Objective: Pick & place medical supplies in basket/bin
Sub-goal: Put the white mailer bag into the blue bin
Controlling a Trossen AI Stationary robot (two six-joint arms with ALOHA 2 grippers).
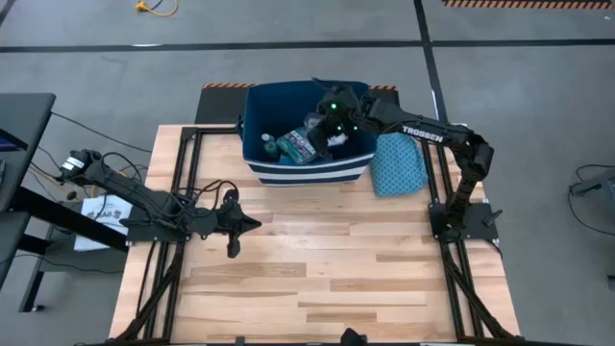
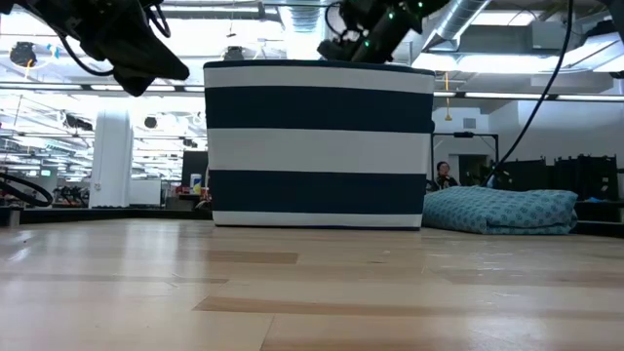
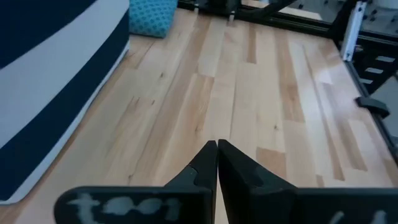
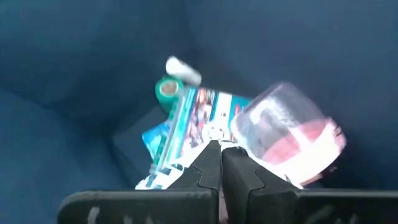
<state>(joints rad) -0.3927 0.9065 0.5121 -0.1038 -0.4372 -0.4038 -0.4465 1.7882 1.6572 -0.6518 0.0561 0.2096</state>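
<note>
The navy bin with white stripes [image 1: 307,173] stands at the table's far edge. My right gripper [image 1: 332,120] hovers over its open top, shut on a white item. In its wrist view, supplies lie on the bin's floor: a green roll [image 4: 168,89], a white stick [image 4: 185,70], teal-and-white packets [image 4: 193,121] and a pink round piece in a clear shell [image 4: 292,134]. The pink piece looks blurred. My left gripper [image 1: 252,225] is shut over bare table, left of centre [image 3: 216,146]. The low view shows only the bin's near wall [image 2: 317,146].
A teal patterned fabric pouch [image 1: 396,165] lies on the table right of the bin, against its side. The wooden tabletop [image 1: 327,279] stretches bare toward the near edge. Black frame rails run along the table's left and right sides.
</note>
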